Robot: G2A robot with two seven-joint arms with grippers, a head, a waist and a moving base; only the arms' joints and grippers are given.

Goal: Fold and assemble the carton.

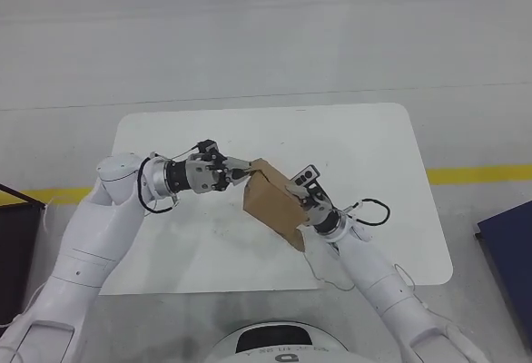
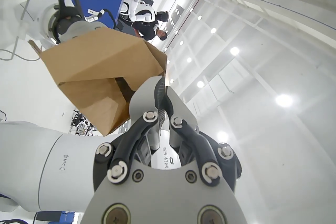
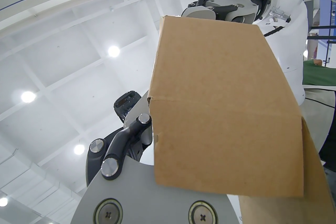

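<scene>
Brown carton (image 1: 273,203) over white table (image 1: 357,145)

The left jaws pinch one edge of the brown carton (image 2: 99,62), the right arm (image 2: 39,20) just behind it

There's a small printed tag with a wave sign on the white arm segment (image 2: 63,159), and a short, partly hidden line of characters on the white surface (image 2: 168,156) beyond

A white tabletop (image 1: 357,145) lies central. A yellow floor stripe (image 1: 493,172) runs at three o'clock, a blue panel (image 1: 520,263) sits at four, and what may be a dark rack (image 1: 3,227) at nine.
</scene>
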